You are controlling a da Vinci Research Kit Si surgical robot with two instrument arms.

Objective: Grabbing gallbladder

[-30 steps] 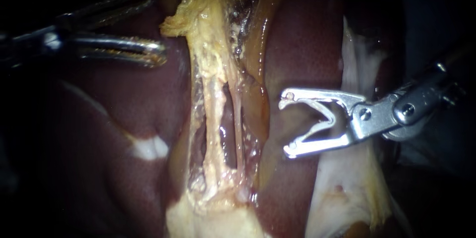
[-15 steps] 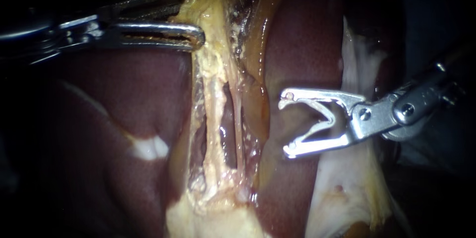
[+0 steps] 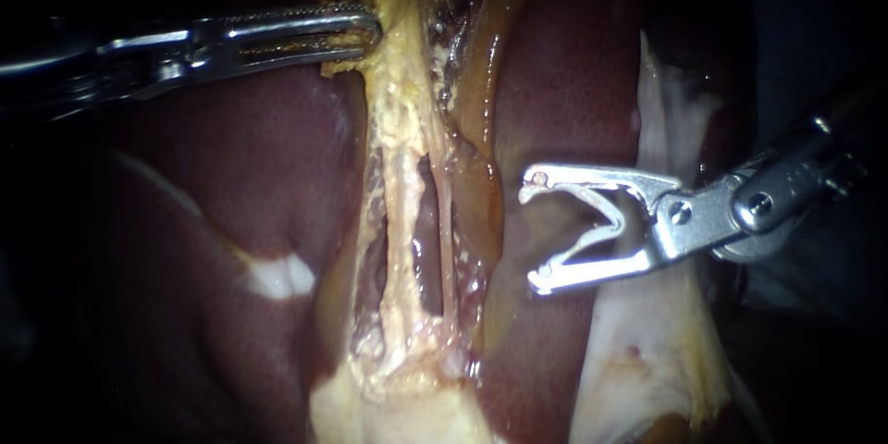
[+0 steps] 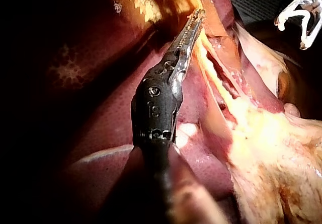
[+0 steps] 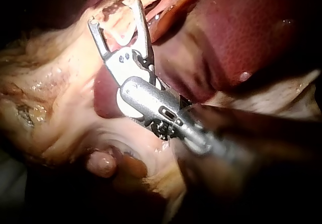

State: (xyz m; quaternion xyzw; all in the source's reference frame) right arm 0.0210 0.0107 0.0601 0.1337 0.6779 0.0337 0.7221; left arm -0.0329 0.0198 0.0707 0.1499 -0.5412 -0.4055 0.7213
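Note:
The gallbladder (image 3: 400, 83) is a yellowish, ragged band running down the middle of the endoscope view, over the dark red liver (image 3: 222, 176). My left instrument (image 3: 370, 30) comes in from the left near the top, and its jaws are shut on the gallbladder's left edge. In the left wrist view the same jaws (image 4: 197, 16) lie together on the yellow tissue (image 4: 204, 45). Below the grip, two thin pale tubes (image 3: 403, 213) run side by side. My right instrument (image 3: 536, 233) hangs with its jaws open over the liver to the right of the tubes, holding an open, pale V-shaped clip; they also show spread apart in its wrist view (image 5: 114, 12).
A pale white sheet of tissue (image 3: 647, 342) lies under and behind the right instrument's shaft. A small white patch (image 3: 277, 276) marks the liver on the left. Fatty yellow tissue (image 3: 398, 407) spreads at the foot of the tubes.
My left instrument has moved right and slightly up to the gallbladder's left edge, and its jaws have gone from open to shut on that tissue. The right instrument has not moved.

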